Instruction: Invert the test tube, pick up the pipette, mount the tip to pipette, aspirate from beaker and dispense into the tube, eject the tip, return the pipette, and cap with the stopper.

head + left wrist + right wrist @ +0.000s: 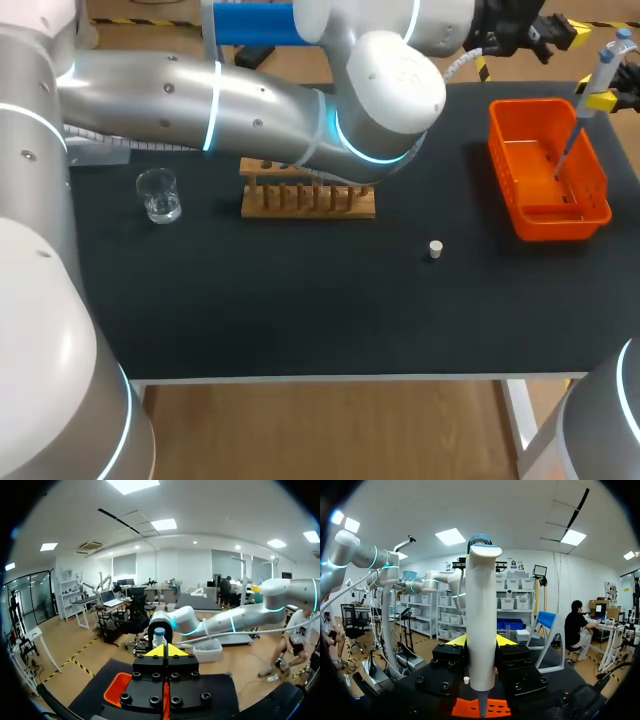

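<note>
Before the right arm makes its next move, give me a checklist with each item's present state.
1. Right gripper shut on the pipette: ok.
2. Pipette's lower end over the orange basket: ok.
3. Tip mounted on the pipette: cannot tell.
4. Test tube in the wooden rack: cannot tell, the left arm hides part of the rack.
5. Stopper lying free on the table, apart from other things: ok.
6. Beaker upright on the table: ok.
</note>
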